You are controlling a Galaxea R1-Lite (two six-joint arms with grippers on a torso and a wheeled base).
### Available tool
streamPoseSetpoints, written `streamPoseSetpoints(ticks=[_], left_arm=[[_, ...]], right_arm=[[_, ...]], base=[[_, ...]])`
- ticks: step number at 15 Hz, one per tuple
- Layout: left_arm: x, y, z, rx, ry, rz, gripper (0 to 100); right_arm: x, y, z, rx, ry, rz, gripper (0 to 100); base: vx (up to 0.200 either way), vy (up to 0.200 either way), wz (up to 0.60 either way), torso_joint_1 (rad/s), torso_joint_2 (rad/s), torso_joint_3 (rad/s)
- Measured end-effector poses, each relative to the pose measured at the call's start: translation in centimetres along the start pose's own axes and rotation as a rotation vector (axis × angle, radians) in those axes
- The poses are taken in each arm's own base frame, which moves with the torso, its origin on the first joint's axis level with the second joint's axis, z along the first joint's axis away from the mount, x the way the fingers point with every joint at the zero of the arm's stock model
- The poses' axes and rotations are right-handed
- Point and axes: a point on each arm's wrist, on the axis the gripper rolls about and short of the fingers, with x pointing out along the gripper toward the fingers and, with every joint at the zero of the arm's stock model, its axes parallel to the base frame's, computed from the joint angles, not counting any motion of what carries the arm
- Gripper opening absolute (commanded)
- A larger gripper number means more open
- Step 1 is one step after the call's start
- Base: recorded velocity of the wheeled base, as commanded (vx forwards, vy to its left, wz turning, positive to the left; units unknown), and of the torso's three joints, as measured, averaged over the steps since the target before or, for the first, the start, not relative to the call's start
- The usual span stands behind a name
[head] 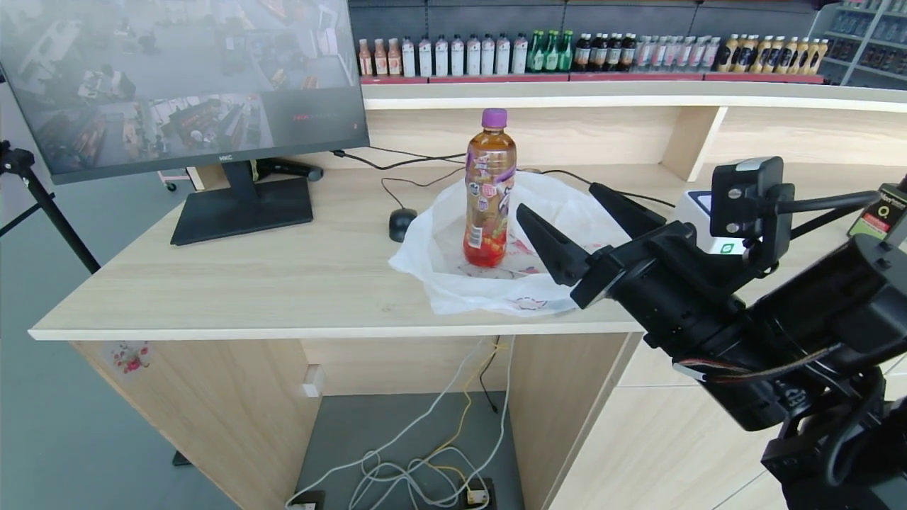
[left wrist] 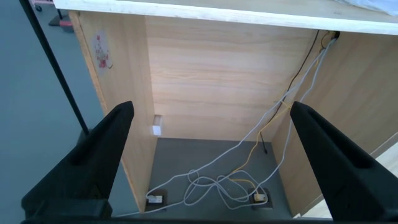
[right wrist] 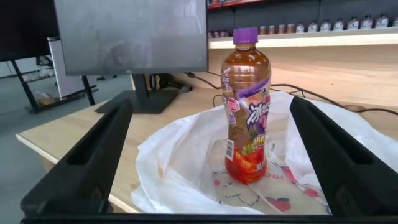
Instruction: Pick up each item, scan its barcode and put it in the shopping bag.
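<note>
Two grippers: the left gripper (left wrist: 212, 107) is in front of the desk, higher than the tabletop (head: 283, 276), with its fingers wide apart and nothing between them. The right gripper (head: 558, 198) is over the right part of the tabletop, also spread wide and empty, its tips near the bottle but not touching it.
Shopping bag: the white shopping bag (head: 439, 280) lies low and crumpled, right of the middle, with its near fold close to the front edge.
Bottle: the bottle (head: 489, 191) with the purple cap stands upright in the middle of the bag, about halfway between the front and back edges. I cannot tell whether it is inside the bag's mouth or only on the plastic.
Step in hand: I judge that the right arm deals with this bottle, either to grasp it or to draw away from it.
How to do it well: for grasping, bring the fingers level to both sides of the body and close only when the bottle is centred, because a tall bottle on soft plastic tips easily. Keep the tips above the film so it is not pinched. For drawing away, retreat straight, without brushing the label.
White device: a small white device (head: 696, 207) sits farther right, behind the arm. It is possibly the scanner, and the barcode should face it.
Mouse and monitor: the mouse (head: 401, 223) is just left of the bag, and the monitor (head: 184, 78) stands toward the back left corner.
</note>
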Motion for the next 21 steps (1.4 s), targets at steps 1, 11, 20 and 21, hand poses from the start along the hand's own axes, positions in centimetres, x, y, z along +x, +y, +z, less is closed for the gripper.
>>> streamPoseSetpoints(ticks=[1, 11, 20, 21], left_arm=[[0.00, 0.00, -0.01, 0.000, 0.001, 0.000, 100], [0.00, 0.00, 0.00, -0.001, 0.000, 0.000, 100], [0.00, 0.00, 0.00, -0.004, 0.000, 0.000, 100], [0.00, 0.00, 0.00, -0.004, 0.000, 0.000, 100]], right_arm=[[0.02, -0.10, -0.06, -0.001, 0.004, -0.005, 100], [-0.41, -0.24, 0.20, -0.002, 0.005, -0.007, 100], [-0.33, -0.25, 0.55, -0.001, -0.008, -0.008, 100], [-0.35, -0.25, 0.53, -0.002, -0.008, -0.008, 100]], base=[[0.000, 0.000, 0.00, 0.000, 0.00, 0.000], [0.000, -0.200, 0.00, 0.001, 0.00, 0.003], [0.000, -0.200, 0.00, 0.002, 0.00, 0.002], [0.000, -0.200, 0.00, 0.002, 0.01, 0.002]])
